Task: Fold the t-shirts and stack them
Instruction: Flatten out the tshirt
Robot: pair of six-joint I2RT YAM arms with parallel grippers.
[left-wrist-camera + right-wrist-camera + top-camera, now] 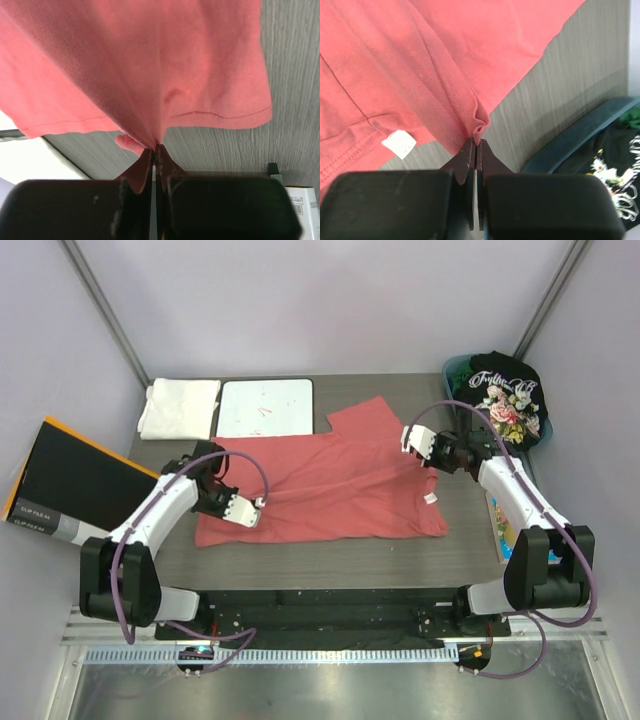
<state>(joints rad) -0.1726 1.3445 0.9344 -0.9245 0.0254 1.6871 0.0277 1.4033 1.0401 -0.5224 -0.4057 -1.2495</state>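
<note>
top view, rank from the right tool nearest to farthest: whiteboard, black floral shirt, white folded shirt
From the right tool, which pinches the salmon shirt:
1. black floral shirt, far right corner
2. whiteboard, far edge, left of centre
3. white folded shirt, far left corner

Left tool [154, 148] and right tool [476, 142] clamped tight.

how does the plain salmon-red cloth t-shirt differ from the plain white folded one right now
The salmon-red t-shirt lies spread open mid-table; the white t-shirt sits folded compact at the far left corner. The salmon-red t-shirt is pinched by the left gripper and right gripper; the white t-shirt is untouched. Both are plain, unprinted cloth on the table.
</note>
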